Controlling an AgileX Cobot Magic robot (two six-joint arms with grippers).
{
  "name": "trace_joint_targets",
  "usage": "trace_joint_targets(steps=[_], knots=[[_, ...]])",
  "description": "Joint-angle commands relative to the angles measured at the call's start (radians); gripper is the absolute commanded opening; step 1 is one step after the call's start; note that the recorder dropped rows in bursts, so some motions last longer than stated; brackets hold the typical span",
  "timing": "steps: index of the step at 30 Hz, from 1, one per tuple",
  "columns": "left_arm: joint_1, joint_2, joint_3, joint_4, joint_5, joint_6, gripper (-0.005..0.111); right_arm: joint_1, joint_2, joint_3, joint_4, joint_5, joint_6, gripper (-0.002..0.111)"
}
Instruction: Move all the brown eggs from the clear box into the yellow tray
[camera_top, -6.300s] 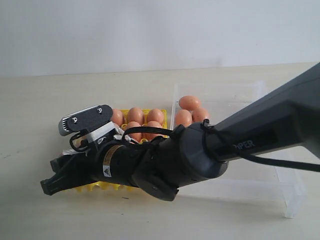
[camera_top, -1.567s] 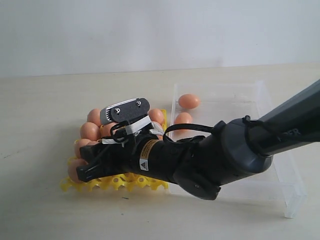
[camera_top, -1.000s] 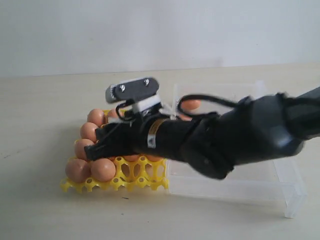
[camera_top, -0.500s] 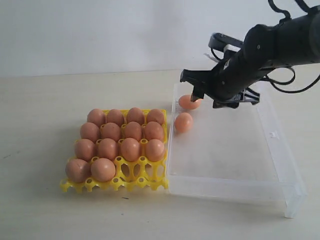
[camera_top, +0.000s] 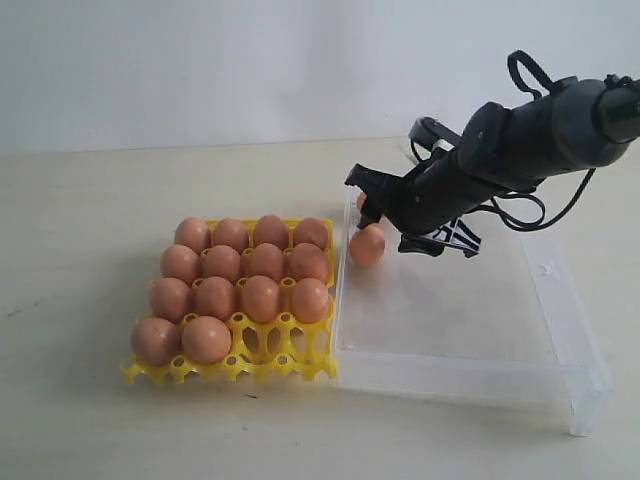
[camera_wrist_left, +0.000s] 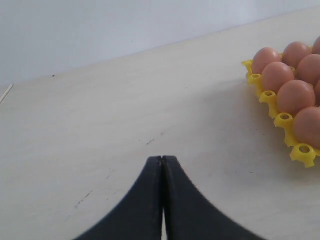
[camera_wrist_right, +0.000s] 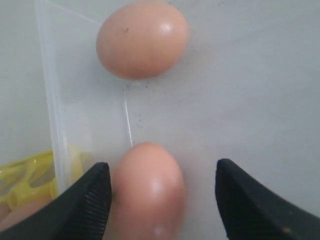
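Note:
The yellow tray (camera_top: 262, 362) sits left of the clear box (camera_top: 450, 310) and holds several brown eggs (camera_top: 261, 298). Two brown eggs lie in the box's far left corner: one (camera_top: 367, 245) shows fully, the other (camera_top: 361, 200) is mostly hidden behind my right gripper (camera_top: 372, 203). In the right wrist view that gripper (camera_wrist_right: 162, 167) is open, with the nearer egg (camera_wrist_right: 147, 190) between its fingers, close to one finger (camera_wrist_right: 90, 200), and the other egg (camera_wrist_right: 142, 40) beyond. My left gripper (camera_wrist_left: 162, 160) is shut and empty over bare table, with the tray's edge (camera_wrist_left: 270, 95) off to one side.
The box's left wall (camera_wrist_right: 50, 100) runs right beside the nearer egg. The tray's front row has open cups (camera_top: 285, 345). The right arm's cables (camera_top: 530, 75) loop above the box. A pale wall stands behind the table.
My right arm has swung from over the tray to the box's far left corner, opened its jaws and come down around the nearer egg. The tray now shows unobstructed.

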Motion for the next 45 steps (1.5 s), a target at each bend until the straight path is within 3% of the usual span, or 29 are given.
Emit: trace_joint_targets(steps=[1, 3, 7, 12, 17, 31, 34, 38, 40, 45], knots=[[-0.003, -0.006, -0.004, -0.002, -0.007, 0.0, 0.0, -0.003, 0.03, -0.059, 0.013, 0.025, -0.023, 0.059], [-0.003, -0.006, -0.004, -0.002, -0.007, 0.0, 0.0, -0.003, 0.042, -0.077, 0.013, 0.042, -0.023, 0.057], [-0.003, -0.006, -0.004, -0.002, -0.007, 0.0, 0.0, -0.003, 0.069, -0.103, 0.032, 0.107, -0.028, 0.041], [-0.003, -0.006, -0.004, -0.002, -0.007, 0.0, 0.0, -0.003, 0.088, -0.109, 0.055, 0.134, -0.07, 0.037], [-0.003, -0.006, -0.004, -0.002, -0.007, 0.0, 0.0, -0.003, 0.072, -0.109, 0.011, 0.125, -0.07, 0.0], [-0.003, -0.006, -0.004, -0.002, -0.007, 0.0, 0.0, -0.006, -0.025, -0.106, -0.196, 0.14, -0.097, 0.001], [-0.003, -0.006, -0.004, -0.002, -0.007, 0.0, 0.0, -0.006, -0.044, -0.106, -0.205, 0.208, -0.141, 0.013], [-0.003, -0.006, -0.004, -0.002, -0.007, 0.0, 0.0, -0.006, -0.05, -0.106, -0.164, 0.227, -0.145, 0.044], [-0.003, -0.006, -0.004, -0.002, -0.007, 0.0, 0.0, -0.006, -0.05, -0.106, -0.126, 0.227, -0.139, 0.052], [-0.003, -0.006, -0.004, -0.002, -0.007, 0.0, 0.0, -0.004, -0.05, -0.106, -0.093, 0.232, -0.139, 0.054]])
